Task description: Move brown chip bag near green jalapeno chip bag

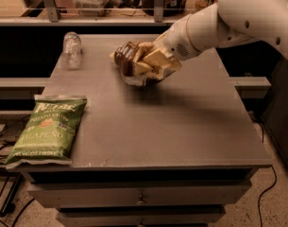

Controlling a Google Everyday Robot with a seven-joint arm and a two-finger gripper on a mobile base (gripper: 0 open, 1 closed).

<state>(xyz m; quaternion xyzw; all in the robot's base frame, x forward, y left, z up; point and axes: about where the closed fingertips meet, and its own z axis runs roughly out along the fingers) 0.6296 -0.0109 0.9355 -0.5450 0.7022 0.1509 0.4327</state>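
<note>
The brown chip bag (134, 65), dark brown with pale tan parts, is crumpled in my gripper (150, 63), held just above the grey table top (162, 126) near its middle back. The gripper is shut on the bag; the white arm reaches in from the upper right. The green jalapeno chip bag (48, 129) lies flat at the table's front left corner, partly over the left edge, well apart from the brown bag.
A clear plastic water bottle (72, 48) lies at the back left of the table. A shelf with clutter runs behind the table. Drawers sit below the table's front edge. Cables lie on the floor to the left and right.
</note>
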